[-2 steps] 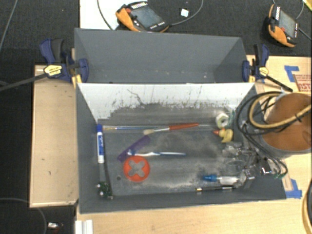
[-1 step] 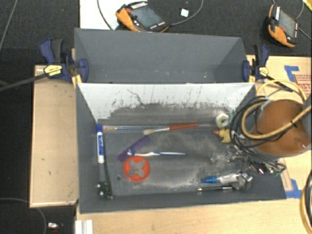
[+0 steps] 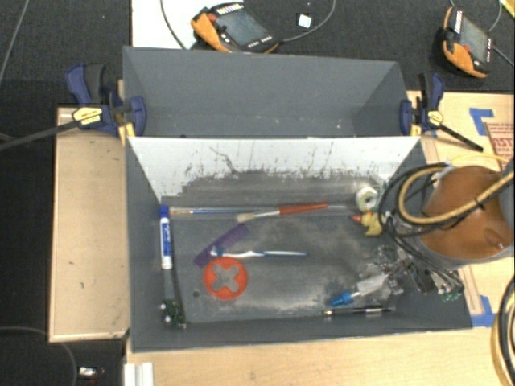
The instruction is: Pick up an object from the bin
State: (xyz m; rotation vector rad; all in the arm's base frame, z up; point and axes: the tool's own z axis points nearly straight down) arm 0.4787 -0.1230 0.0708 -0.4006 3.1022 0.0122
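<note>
The step in hand looks like the approach to a grasp, with the lift not yet begun. The gripper [image 3: 386, 278] hangs low over the right front corner of the bin [image 3: 265, 155], beneath the arm's orange cover [image 3: 471, 215]; nothing can be seen between its jaws. Whether they stand apart or together cannot be told, since dark hardware and cables crowd that spot.

The nearest things are a small blue-tipped piece [image 3: 341, 299] on the floor just to the gripper's left, and a slim black pen [image 3: 354, 313] lying along the front wall just beside that piece. Both lie beside the gripper rather than under it; whether either touches it cannot be told. A small yellow thing [image 3: 372, 225] and a white ring [image 3: 367, 194] sit farther back by the right wall.

The rest lies well apart to the left: an orange-handled paintbrush [image 3: 257, 211] along the back, a blue-and-white toothbrush [image 3: 241, 248], an orange disc with a cross [image 3: 225, 278], and a blue marker [image 3: 166, 244] against the left wall.

The next move probably calls for a small shift to the left, so that the jaws straddle the blue-tipped piece across its narrow side; then a firm close and a straight lift. The pen so near it, and the front wall behind both, leave little room; catching the two together is the likely slip.
</note>
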